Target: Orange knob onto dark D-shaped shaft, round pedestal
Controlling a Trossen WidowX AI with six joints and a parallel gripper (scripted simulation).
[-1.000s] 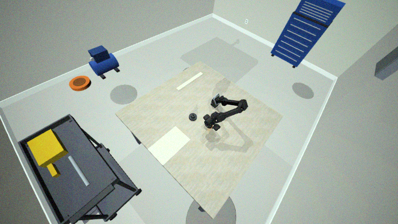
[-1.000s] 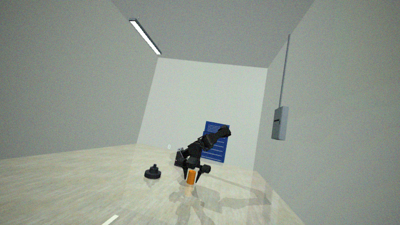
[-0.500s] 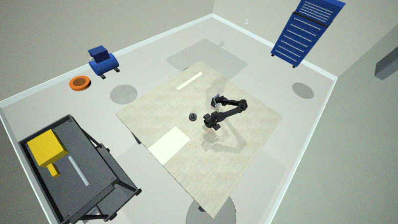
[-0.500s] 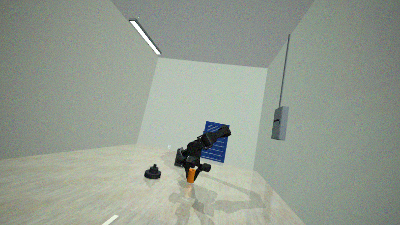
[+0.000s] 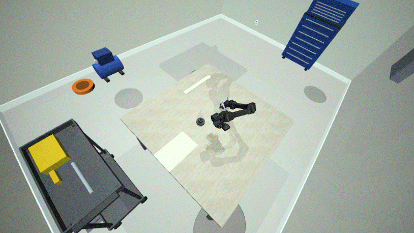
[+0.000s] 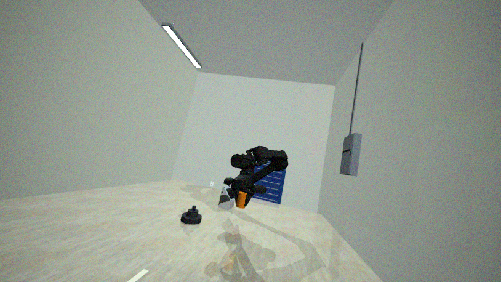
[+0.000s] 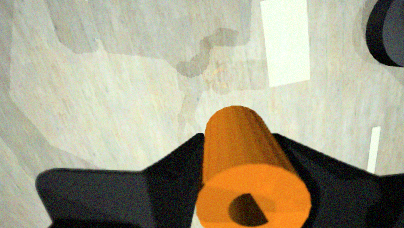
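Observation:
The orange knob (image 5: 219,127) (image 6: 241,200) (image 7: 245,145) is upright between the fingers of my gripper (image 6: 241,203) (image 7: 236,140), which is shut on it. The knob is held above the table in the exterior view. The wrist view shows its end face with a D-shaped hole, the flat side toward the right. The round dark pedestal (image 5: 200,122) (image 6: 191,219) (image 7: 381,36) stands on the table, left of the gripper in the top and exterior views and at the upper right edge of the wrist view. Its thin shaft (image 6: 194,208) points up; its flat side cannot be seen.
The pale wooden table (image 5: 248,173) (image 6: 87,224) bears a bright white rectangle (image 5: 176,150) (image 7: 286,45) and a narrow white strip (image 5: 197,84). A white and black piece (image 5: 224,104) (image 6: 226,202) is beside the arm. A dark cart (image 5: 95,162) and blue cabinet (image 5: 318,31) stand off the table.

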